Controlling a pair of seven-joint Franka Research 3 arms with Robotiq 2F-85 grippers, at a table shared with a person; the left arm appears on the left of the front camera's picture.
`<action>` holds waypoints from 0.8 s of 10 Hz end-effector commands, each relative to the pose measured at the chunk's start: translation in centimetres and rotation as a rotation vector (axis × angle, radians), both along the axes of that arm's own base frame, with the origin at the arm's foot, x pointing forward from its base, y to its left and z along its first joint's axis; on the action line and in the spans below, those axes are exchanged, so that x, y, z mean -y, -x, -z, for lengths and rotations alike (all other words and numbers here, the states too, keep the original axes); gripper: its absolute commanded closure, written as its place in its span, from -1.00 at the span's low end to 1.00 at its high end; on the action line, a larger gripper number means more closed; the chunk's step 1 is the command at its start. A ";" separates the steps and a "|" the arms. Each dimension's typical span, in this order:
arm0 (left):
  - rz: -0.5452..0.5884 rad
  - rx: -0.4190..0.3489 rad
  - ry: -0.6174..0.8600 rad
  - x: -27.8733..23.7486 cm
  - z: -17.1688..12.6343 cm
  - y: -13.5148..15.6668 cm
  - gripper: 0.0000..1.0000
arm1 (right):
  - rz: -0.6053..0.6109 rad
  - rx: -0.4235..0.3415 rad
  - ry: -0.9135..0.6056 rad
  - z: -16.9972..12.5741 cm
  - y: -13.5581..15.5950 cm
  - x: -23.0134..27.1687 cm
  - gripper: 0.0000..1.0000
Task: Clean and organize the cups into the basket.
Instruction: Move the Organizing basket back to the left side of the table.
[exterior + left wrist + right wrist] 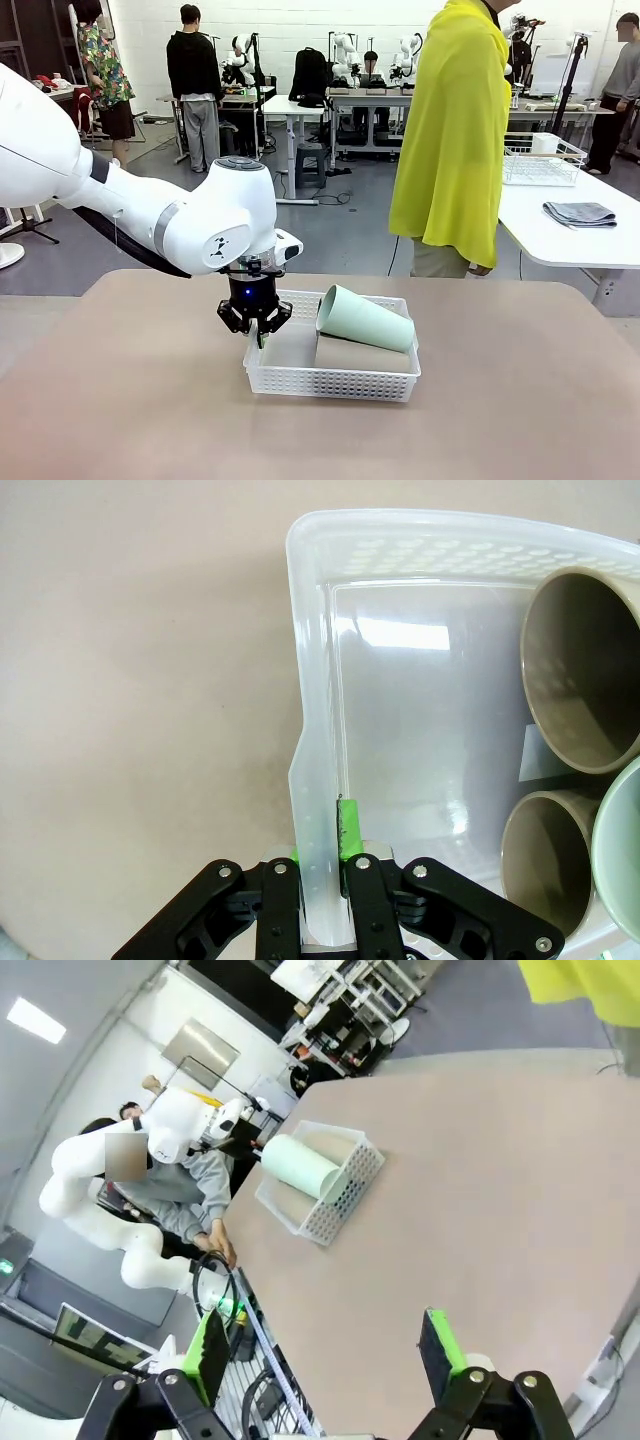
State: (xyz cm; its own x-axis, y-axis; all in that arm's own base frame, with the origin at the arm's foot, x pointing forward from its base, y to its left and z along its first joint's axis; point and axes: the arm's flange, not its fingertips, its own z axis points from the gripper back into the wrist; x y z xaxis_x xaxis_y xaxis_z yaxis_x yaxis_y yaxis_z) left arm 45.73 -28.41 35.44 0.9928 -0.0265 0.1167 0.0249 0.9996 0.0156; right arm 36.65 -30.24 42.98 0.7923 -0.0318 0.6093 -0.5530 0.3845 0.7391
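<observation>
White basket [300, 380] wall pinched by left gripper [322, 865].

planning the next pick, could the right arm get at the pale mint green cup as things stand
Probably yes. The pale mint green cup lies on top in the shallow white perforated plastic basket, uncovered, and the right tool stands open over bare table. The left tool grips the basket's end wall, away from the cup.

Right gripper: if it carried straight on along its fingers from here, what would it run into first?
Probably nothing close by. The right gripper is open over bare table, and the basket with the mint green cup sits farther along and off to one side, though depth is hard to judge.
</observation>
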 end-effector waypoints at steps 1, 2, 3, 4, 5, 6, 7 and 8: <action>0.001 0.002 -0.003 0.1 -0.2 0.0 1.00 | -0.017 -0.114 0.000 0.2 0.0 0.3 -1.00; 0.001 0.002 -0.003 0.1 -0.2 0.0 1.00 | 0.007 -0.168 -0.007 0.7 -0.1 0.6 -1.00; 0.001 0.002 -0.003 0.1 -0.2 0.0 1.00 | 0.010 -0.245 -0.009 1.4 0.0 0.8 -1.00; 0.001 0.002 -0.003 0.1 -0.2 0.0 1.00 | 0.031 -0.289 0.016 1.9 0.2 1.1 -1.00; 0.001 0.002 -0.003 0.1 -0.2 0.0 1.00 | 0.058 -0.281 0.026 2.0 0.2 1.4 -1.00; 0.001 0.002 -0.003 0.1 -0.2 0.0 1.00 | 0.071 -0.292 0.030 2.3 0.4 1.8 -1.00; 0.001 0.002 -0.003 0.1 -0.2 0.0 1.00 | 0.078 -0.301 0.031 2.3 0.7 2.1 -1.00; 0.001 0.002 -0.003 0.1 -0.2 0.0 1.00 | 0.051 -0.268 0.018 2.7 0.6 1.0 -1.00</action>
State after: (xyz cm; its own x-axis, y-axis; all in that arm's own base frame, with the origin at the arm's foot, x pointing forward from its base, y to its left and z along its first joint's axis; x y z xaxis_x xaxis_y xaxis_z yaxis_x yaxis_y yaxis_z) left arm 45.73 -28.41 35.44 0.9928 -0.0265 0.1167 0.0249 0.9996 0.0155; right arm 35.88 -31.69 40.28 0.9246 -0.0768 0.3731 -0.3065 0.4314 0.8485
